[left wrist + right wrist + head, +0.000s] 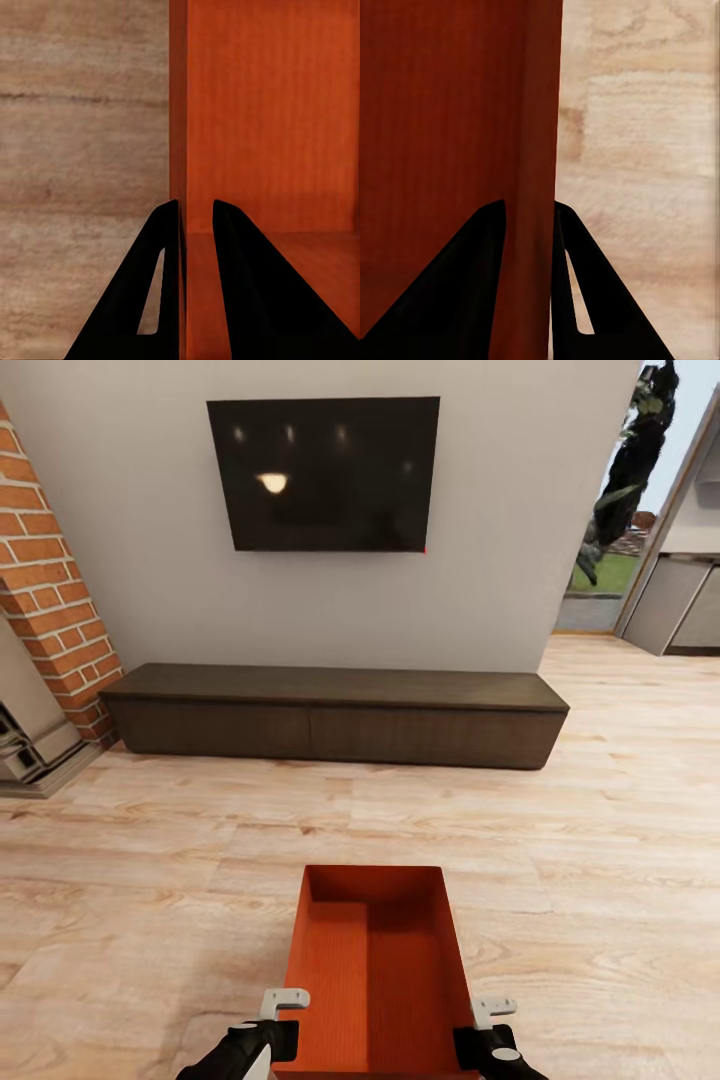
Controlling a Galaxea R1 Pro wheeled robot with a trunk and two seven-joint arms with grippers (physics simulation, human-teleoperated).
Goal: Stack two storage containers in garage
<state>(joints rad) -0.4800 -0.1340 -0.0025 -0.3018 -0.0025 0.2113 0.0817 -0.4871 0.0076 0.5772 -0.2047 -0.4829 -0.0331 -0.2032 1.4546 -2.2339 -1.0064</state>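
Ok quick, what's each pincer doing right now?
Left pincer: shut on the left wall of the storage container.
Right pincer: shut on its right wall.

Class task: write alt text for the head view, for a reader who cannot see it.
An open orange-red storage container is gripped by its side walls, the left gripper and right gripper one on each, above light wood-plank floor. Ahead, a long dark low cabinet stands under a wall-mounted black TV.

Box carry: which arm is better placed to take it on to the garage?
Neither alone. The left claw pinches the box's left wall and the right claw its right wall, level with each other, so both should carry it together.
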